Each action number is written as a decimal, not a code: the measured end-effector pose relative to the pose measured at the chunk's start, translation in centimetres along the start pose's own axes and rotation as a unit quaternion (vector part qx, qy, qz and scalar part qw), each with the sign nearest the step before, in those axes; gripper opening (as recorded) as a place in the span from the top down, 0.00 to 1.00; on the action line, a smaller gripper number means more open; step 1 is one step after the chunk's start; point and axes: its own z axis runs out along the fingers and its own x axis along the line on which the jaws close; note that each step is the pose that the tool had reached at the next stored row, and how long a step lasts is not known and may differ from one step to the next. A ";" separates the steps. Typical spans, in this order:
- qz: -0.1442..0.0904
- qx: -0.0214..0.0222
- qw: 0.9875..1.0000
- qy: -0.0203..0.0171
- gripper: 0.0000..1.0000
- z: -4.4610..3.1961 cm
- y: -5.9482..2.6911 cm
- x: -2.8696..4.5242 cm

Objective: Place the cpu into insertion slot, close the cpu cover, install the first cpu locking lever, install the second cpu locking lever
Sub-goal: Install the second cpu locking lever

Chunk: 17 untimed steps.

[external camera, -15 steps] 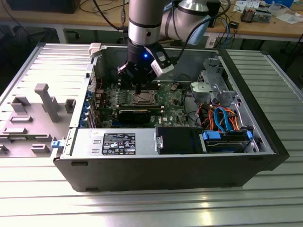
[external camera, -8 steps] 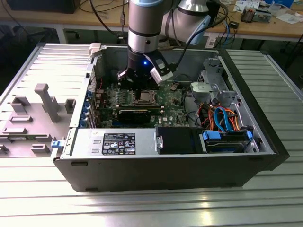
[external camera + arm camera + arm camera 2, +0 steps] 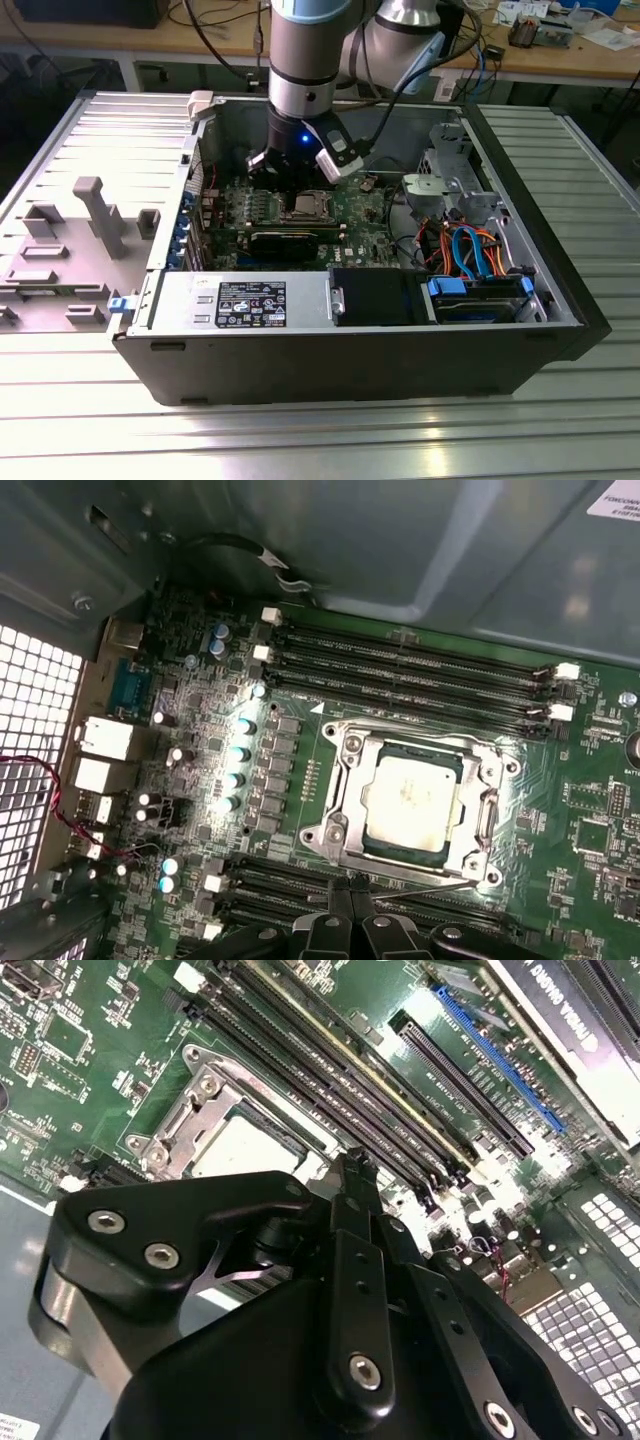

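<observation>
The cpu lies flat in the insertion slot on the green motherboard, its dull silver top showing through the window of the cpu cover, which lies down around it. In the second wrist view the cpu and cover sit just beyond my black gripper. My gripper is shut, fingertips together at the socket's edge, by the end of a thin wire locking lever running along that side. From outside, the gripper hangs right over the socket.
Long black memory slots run on both sides of the socket. A black card lies in front of it in the exterior view. The case walls, drive cage and cables surround the board.
</observation>
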 end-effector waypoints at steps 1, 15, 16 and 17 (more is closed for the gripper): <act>0.000 0.000 1.000 0.000 0.89 0.06 -0.16 0.10; -0.001 -0.020 1.000 -0.004 0.89 1.05 -0.66 0.63; -0.001 -0.020 1.000 -0.004 0.89 1.07 -0.76 0.71; -0.001 -0.020 1.000 -0.004 0.89 1.13 -0.83 0.77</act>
